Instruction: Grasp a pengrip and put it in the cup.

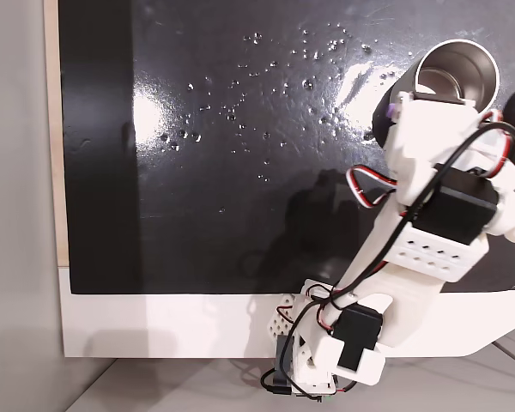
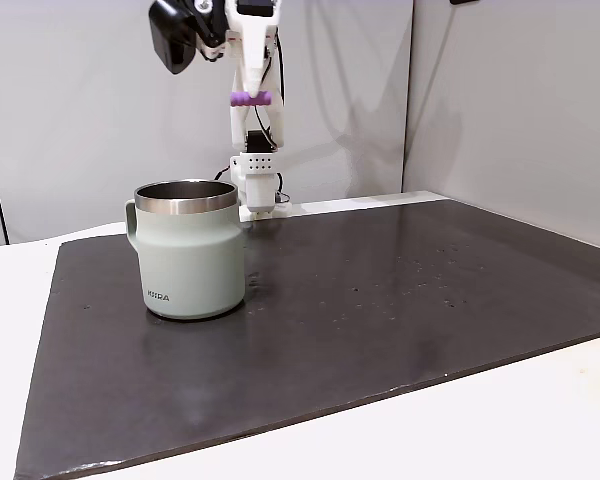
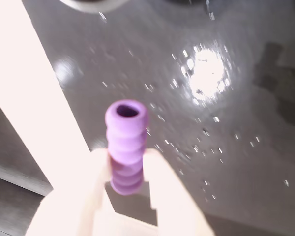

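I see the mat (image 2: pixel 380 300) filling the lower frame, the cup (image 2: pixel 188 250) at left centre. High in the upper left, my gripper (image 2: pixel 251 99) is clamped on the pengrip (image 2: pixel 251 98). I'd centre it over the rim, then lower before releasing.

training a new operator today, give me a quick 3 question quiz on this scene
1. True or false: the end effector is shut on the pengrip.
2. Where is the pengrip compared with the cup in the fixed view from the side? A) inside it B) lifted above the cup's rim, off the mat C) lying on the mat
3. What colour is the pengrip?

Key: 1 true. 2 B. 3 purple.
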Motion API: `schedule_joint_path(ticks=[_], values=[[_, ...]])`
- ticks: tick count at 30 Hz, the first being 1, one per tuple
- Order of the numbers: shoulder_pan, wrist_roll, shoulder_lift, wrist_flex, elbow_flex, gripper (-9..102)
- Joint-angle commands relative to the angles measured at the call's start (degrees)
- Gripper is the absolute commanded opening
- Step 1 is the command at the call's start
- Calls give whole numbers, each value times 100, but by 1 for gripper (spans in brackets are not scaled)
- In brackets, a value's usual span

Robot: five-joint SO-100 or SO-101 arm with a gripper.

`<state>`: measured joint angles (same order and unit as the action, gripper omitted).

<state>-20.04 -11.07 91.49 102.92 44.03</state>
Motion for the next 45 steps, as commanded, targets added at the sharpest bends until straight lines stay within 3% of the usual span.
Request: schedule_joint_path(ticks=[1, 10, 21, 23, 26, 28, 45], values=[[-334, -299, -343, 9, -835, 0], [-483, -431, -1582, 0, -2443, 0], [-475, -396, -1688, -26, -2698, 0], [-510, -396, -1688, -26, -2716, 5], [-562, -404, -1688, -26, -2725, 27], [-589, -413, -1696, -26, -2725, 33], [-642, -413, -1714, -44, -2751, 33]])
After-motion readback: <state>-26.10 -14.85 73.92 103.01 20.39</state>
